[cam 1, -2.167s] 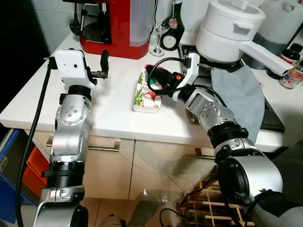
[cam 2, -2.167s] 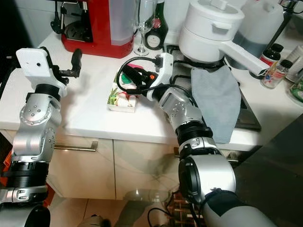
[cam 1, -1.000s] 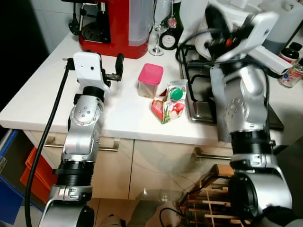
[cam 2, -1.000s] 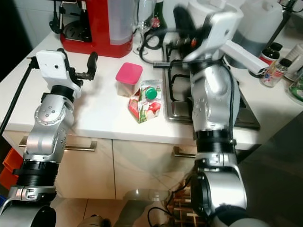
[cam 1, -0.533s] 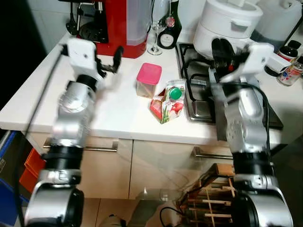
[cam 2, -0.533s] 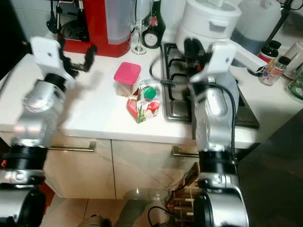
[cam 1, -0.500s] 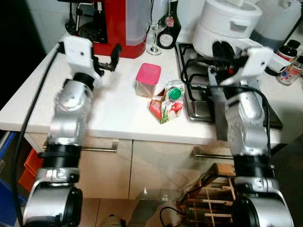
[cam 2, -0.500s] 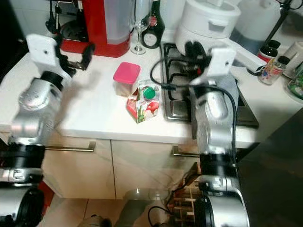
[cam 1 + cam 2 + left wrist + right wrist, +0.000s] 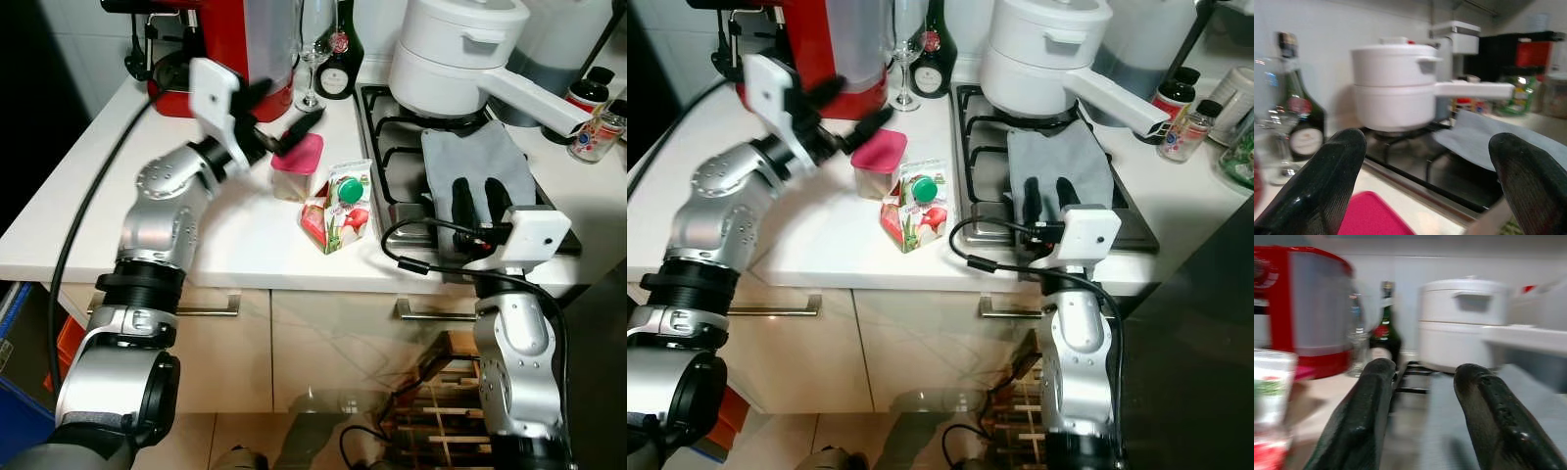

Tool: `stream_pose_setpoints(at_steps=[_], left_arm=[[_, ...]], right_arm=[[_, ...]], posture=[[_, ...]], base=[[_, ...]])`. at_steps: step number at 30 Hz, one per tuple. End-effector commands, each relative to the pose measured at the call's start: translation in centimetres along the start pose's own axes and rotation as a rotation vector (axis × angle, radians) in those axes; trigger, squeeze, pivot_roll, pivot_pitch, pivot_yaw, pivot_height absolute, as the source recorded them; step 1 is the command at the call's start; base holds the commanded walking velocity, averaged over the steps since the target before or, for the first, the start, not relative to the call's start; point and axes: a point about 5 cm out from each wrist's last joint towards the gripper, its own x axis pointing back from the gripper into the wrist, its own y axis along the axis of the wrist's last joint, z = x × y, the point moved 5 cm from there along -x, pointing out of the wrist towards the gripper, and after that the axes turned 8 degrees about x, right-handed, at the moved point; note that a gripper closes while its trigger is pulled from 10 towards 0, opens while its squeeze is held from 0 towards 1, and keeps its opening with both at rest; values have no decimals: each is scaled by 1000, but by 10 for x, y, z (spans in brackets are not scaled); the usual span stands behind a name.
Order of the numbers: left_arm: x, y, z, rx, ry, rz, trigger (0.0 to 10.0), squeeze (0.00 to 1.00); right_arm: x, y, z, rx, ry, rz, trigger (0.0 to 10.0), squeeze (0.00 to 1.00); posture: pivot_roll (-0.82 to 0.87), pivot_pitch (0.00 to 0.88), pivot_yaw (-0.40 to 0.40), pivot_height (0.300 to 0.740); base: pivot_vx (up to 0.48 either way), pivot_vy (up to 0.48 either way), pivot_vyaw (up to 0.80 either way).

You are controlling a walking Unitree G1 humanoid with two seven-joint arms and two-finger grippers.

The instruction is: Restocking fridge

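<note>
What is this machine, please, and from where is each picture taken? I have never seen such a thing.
It is a humanoid robot with two silver arms; each ends in a pincer of two black fingers. The two wide pictures come from cameras in its head, looking down at a kitchen counter. The other two come from cameras on its wrists, looking along the fingers.

On the counter stand a small container with a pink lid and a juice carton with a green cap. Behind them are a red coffee machine, a wine glass and a dark bottle. A white pot and a grey cloth are on the stove.

The left pincer hovers open above the pink lid. The right pincer is open over the cloth. Neither holds anything.
</note>
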Motion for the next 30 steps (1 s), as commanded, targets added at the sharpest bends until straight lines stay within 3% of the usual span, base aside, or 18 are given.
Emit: stream_pose_setpoints(at_steps=[1, 7, 8, 15, 20, 30], left_arm=[[-6, 10, -8, -20, -86, -6, 10000, 0], [-9, 9, -16, -24, -177, 10, 10000, 0], [-9, 8, -16, -18, -191, 19, 10000, 0], [-9, -2, -18, 28, -227, 44, 10000, 0], [-12, -22, -21, 69, -241, 91, 10000, 0], [-18, -22, -30, 96, -301, 84, 10000, 0]], right_arm=[[1, 5, 12, -40, 58, -4, 10000, 1000], [0, -1, 22, -56, 98, 38, 10000, 1000], [-2, -2, 22, -70, 94, 49, 10000, 0], [-6, -4, 19, -117, 85, 72, 10000, 0], [-6, -7, 23, -130, 96, 93, 10000, 0], [-1, -8, 23, -130, 103, 117, 10000, 0]], posture=[[-42, 0, 0, 740], [-52, 0, 8, 740], [-52, 0, 8, 740], [-44, 0, 4, 740], [-44, 0, 3, 740], [-60, 0, 8, 740]], base=[[0, 0, 0], [0, 0, 0], [0, 0, 0], [0, 0, 0], [0, 0, 0], [0, 0, 0]])
